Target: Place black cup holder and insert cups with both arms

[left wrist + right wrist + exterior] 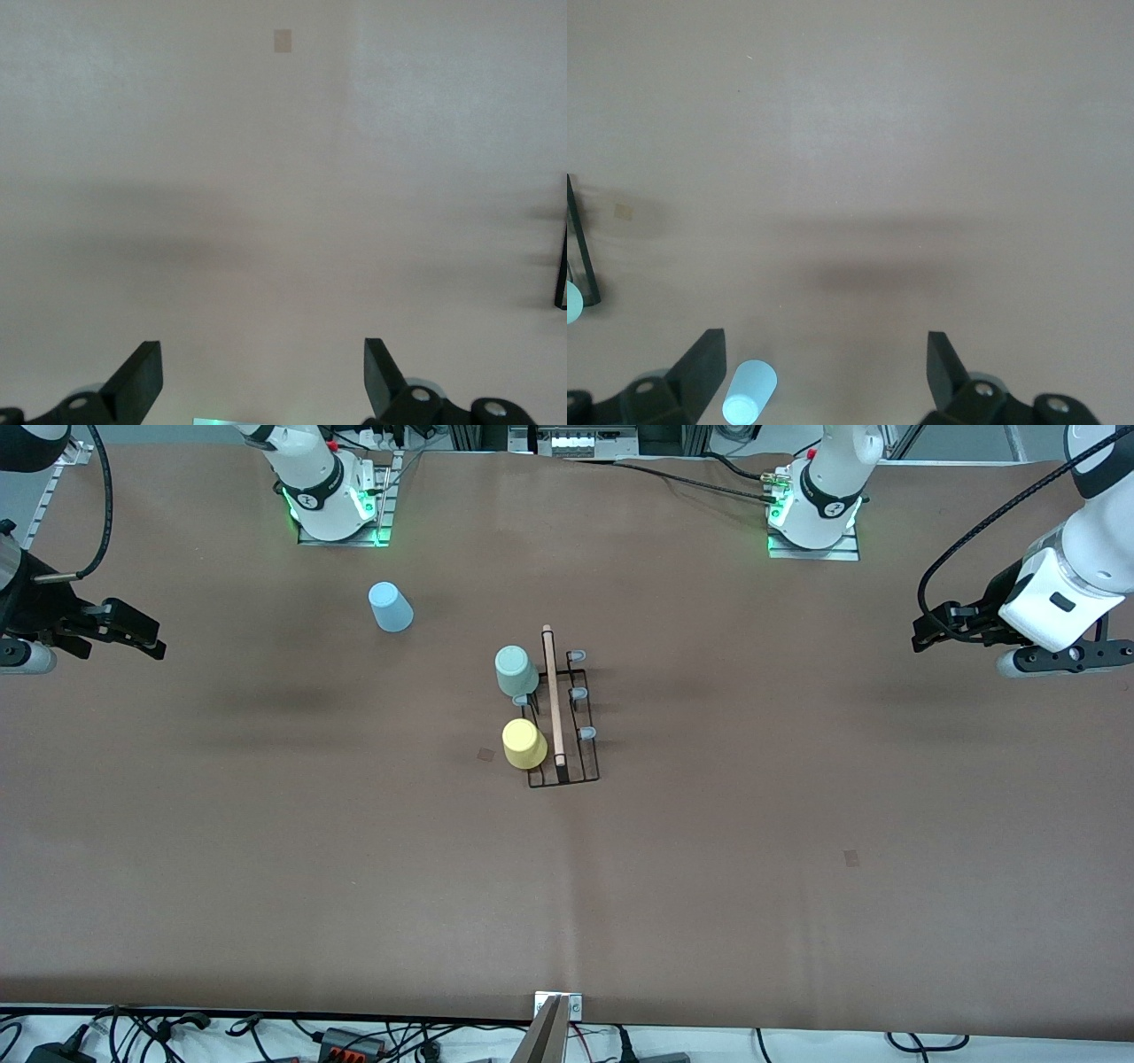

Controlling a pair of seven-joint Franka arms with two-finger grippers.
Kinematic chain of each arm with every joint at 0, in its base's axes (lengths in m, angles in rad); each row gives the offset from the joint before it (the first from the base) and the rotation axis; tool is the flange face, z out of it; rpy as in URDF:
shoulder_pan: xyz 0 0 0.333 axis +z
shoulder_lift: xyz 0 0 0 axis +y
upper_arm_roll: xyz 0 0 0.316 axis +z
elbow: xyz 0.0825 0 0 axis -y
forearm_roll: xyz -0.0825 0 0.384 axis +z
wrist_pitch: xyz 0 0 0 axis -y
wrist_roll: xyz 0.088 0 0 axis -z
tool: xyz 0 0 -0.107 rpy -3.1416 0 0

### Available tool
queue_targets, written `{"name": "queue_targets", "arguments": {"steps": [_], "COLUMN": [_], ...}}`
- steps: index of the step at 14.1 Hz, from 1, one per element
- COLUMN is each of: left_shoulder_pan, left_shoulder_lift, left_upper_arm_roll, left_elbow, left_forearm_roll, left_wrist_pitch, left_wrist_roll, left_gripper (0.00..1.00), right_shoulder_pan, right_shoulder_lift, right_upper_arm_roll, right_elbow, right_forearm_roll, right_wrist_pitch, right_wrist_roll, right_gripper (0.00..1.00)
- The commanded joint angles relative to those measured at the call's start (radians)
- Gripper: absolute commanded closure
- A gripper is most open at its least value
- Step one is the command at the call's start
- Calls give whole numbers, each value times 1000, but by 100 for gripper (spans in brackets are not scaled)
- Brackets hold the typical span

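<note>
Black cup holder [563, 717] — thin wire rack with a pale wooden rod handle [553, 695] running along its length, standing at the middle of the bench [266, 850], its long axis running from the robots' edge toward the front camera's edge. Three grey-capped pegs [577, 693] stand bare on the side toward the left arm's end; one more shows between the two cups on the other side.

Mint green cup [515, 670] — upside down on the rack, on the side toward the right arm's end, at the end nearer the robots' bases.

Yellow cup [524, 743] — upside down on the same side of the rack, nearer the front camera than the mint green cup.

Pale blue cup [390, 606] — upside down on the bench, loose, between the rack and the right arm's base; well apart from the rack.

Left gripper [921, 636] — up in the air over the left arm's end of the bench, fingers [137, 381] spread wide, holding nothing; its wrist view shows only bare bench between them. The rack and all cups lie well apart from it.

Right gripper [152, 645] — up over the right arm's end of the bench, fingers [700, 367] likewise spread and empty. The pale blue cup is the nearest of the cups to it — still well apart; the rack lies farther toward the middle.
</note>
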Motion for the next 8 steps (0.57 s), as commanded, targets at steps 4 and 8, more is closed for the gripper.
{"name": "queue_targets", "arguments": {"steps": [4, 8], "left_shoulder_pan": [12, 14], "left_shoulder_lift": [17, 24], "left_upper_arm_roll": [-5, -5], "left_elbow": [39, 42], "left_forearm_roll": [-28, -28], "left_wrist_pitch": [-4, 28], "left_wrist_roll": [21, 21], "left_gripper": [0, 0], "right_shoulder_pan": [-5, -4], "right_shoulder_lift": [-22, -22], "right_upper_arm_roll": [2, 4], "right_elbow": [-21, -22], "right_forearm_roll": [-6, -6], "right_wrist_pitch": [8, 11], "right_wrist_roll": [-13, -4], "right_gripper": [0, 0]}}
